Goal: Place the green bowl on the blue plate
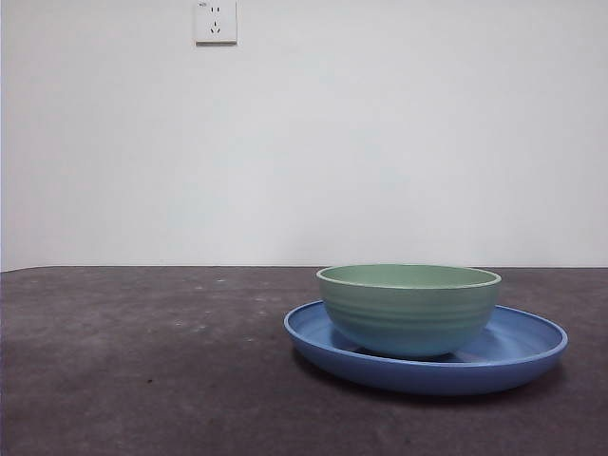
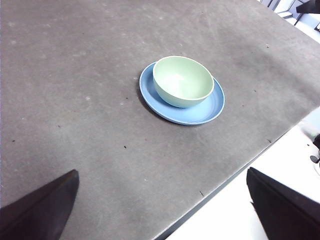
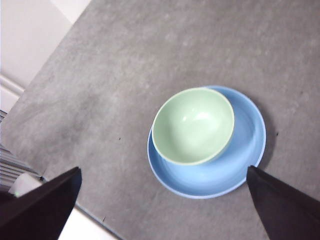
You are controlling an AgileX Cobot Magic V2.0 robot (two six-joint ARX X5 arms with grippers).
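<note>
Jaws of both grippers wide apart, empty; green bowl (image 1: 408, 309) upright on blue plate (image 1: 527, 351).

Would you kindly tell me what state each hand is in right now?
Left hand: open, holding nothing.
Right hand: open, holding nothing, off to the side of the bowl.

Smooth, faintly ridged, softly satin outer wall on the green bowl (image 1: 408, 309), plastic by the look. Glossy, smooth blue plate (image 1: 513, 356) with pale streaks of sheen. Matt, slightly mottled dark grey table (image 1: 142, 361).
</note>
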